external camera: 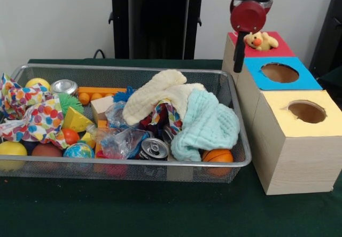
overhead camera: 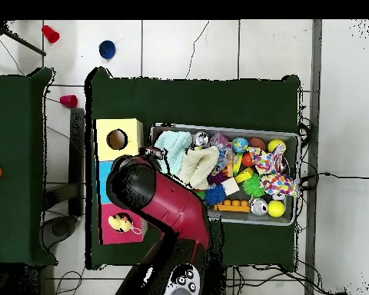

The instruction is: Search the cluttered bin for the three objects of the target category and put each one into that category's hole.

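You get even, soft indoor light across the worktop, with only faint shadows beneath the wire bin. The cans catch small highlights. The front view looks slightly soft throughout; from overhead, the pale floor reads very bright.

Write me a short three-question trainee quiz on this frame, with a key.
1. True or false: the plush toy lies in the blue box's hole.
2. Which cloth in the bin lies nearest the yellow box? A. mint cloth B. cream cloth C. dotted cloth
3. How many drink cans show in the bin?

Key
1. False: it sits on the red box.
2. A.
3. Two cans.
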Motion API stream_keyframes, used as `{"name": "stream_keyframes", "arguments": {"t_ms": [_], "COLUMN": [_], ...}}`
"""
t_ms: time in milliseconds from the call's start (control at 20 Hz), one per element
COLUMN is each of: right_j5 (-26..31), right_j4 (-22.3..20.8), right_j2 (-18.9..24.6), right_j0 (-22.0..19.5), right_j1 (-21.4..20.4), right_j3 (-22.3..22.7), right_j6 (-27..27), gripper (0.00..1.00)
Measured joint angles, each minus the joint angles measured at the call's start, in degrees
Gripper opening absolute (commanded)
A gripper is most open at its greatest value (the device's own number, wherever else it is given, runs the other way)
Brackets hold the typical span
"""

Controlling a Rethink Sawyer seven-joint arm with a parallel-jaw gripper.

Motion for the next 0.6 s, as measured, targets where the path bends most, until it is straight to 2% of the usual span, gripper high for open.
{"name": "stream_keyframes", "arguments": {"t_ms": [150,350,600], "right_j5": [0.0,0.8,4.9], "right_j4": [-0.8,-1.5,-2.7], "right_j2": [0.0,-0.8,-2.8], "right_j0": [-0.4,1.3,5.9], "right_j1": [0.1,0.2,0.0], "right_j3": [-0.2,-0.2,-0.1], "right_j6": [0.0,0.0,0.0], "gripper": [1.0,1.0,1.0]}}
